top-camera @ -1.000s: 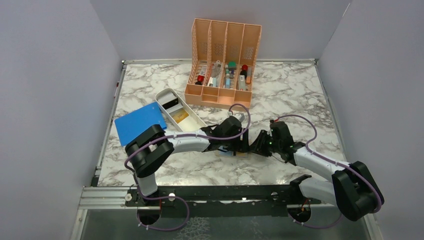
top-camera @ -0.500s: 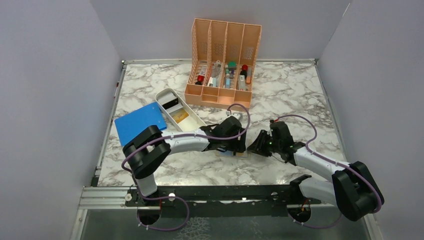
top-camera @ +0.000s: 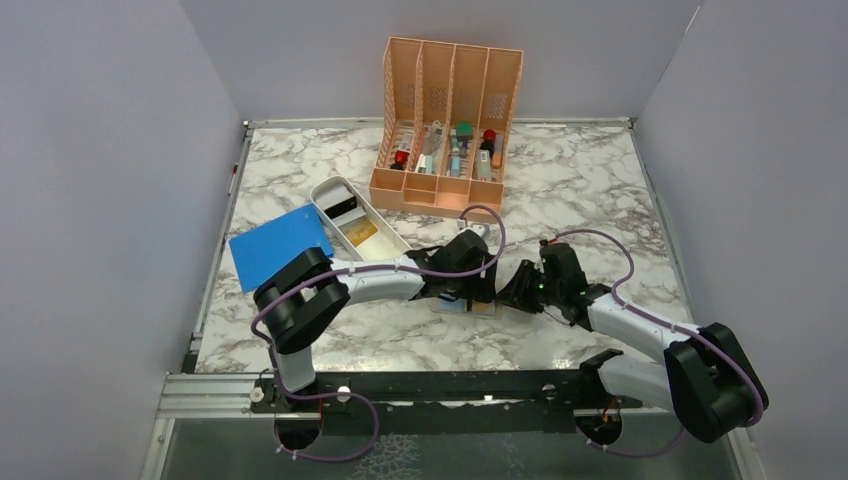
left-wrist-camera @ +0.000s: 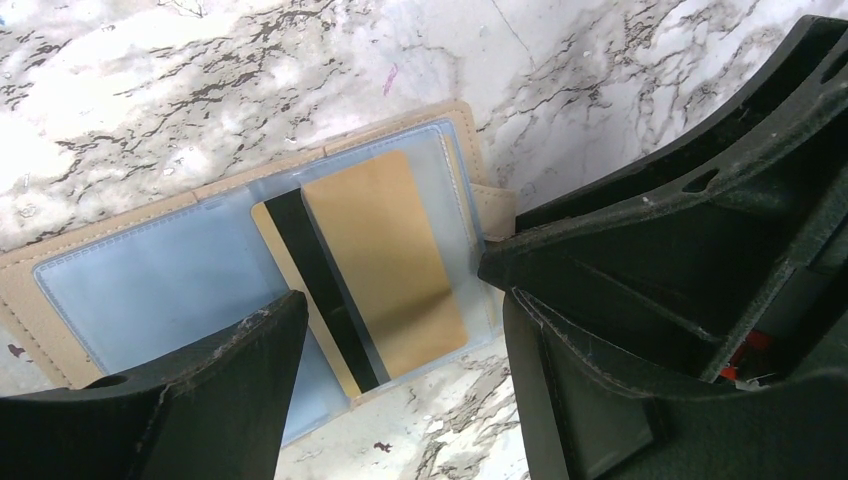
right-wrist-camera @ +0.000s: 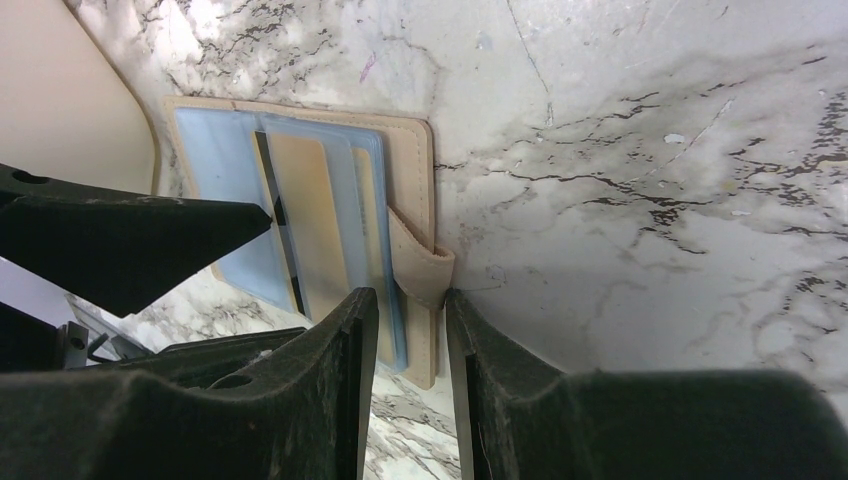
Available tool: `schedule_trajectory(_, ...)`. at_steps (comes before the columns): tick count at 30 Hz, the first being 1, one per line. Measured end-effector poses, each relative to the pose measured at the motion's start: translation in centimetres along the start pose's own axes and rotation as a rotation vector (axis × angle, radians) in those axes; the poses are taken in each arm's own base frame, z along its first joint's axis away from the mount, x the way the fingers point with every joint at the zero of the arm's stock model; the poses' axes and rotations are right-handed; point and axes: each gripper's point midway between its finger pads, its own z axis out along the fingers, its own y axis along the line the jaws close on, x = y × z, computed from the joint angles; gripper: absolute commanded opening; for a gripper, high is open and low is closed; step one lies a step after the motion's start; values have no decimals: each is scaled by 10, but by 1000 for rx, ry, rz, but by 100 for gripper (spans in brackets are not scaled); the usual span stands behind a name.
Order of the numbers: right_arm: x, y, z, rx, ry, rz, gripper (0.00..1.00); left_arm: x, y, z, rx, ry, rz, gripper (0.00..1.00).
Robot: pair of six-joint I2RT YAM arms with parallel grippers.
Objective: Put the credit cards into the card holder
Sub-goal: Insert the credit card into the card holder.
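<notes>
Tan and spread open, the card holder lies flat on the marble table, near the front edge and about midway between your two arms, its clear sleeves facing up. One gold credit card, black stripe along one long side, rests on the sleeves at an angle. From the left wrist view you cannot tell whether it sits inside a pocket or only on top.

Your left gripper hangs right over that card with its jaws wide, one finger on each side of it and neither closed on it. The left arm folds back at the elbow close to its base. Its forearm then stretches rightward, low across the table, with the wrist tipped down over the holder.

Your right gripper comes in from the opposite side, jaws narrow. The holder's snap tab and outer edge sit just at the gap between its fingers, and you cannot tell whether they pinch the tab or only press beside it. The right arm reaches left from its base with the forearm held low and the wrist angled down.

Farther back on your left lie a white tray and a blue sheet just beside it. An orange rack stands at the rear.
</notes>
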Motion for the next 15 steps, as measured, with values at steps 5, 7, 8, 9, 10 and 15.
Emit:
schedule_trajectory(5, 0, 0, 0, 0, 0, 0, 37, -1, 1, 0, -7, -4, 0, 75)
schedule_trajectory(7, 0, 0, 0, 0, 0, 0, 37, -1, 2, 0, -8, -4, 1, 75)
schedule_trajectory(8, 0, 0, 0, 0, 0, 0, 37, -1, 2, 0, -9, -4, 0, 75)
schedule_trajectory(9, 0, 0, 0, 0, 0, -1, 37, 0, 2, 0, -11, -4, 0, 75)
schedule_trajectory(10, 0, 0, 0, 0, 1, -1, 37, 0, 3, 1, -12, -3, 0, 75)
schedule_trajectory(15, 0, 0, 0, 0, 0, -1, 37, 0, 2, 3, -16, 1, 0, 75)
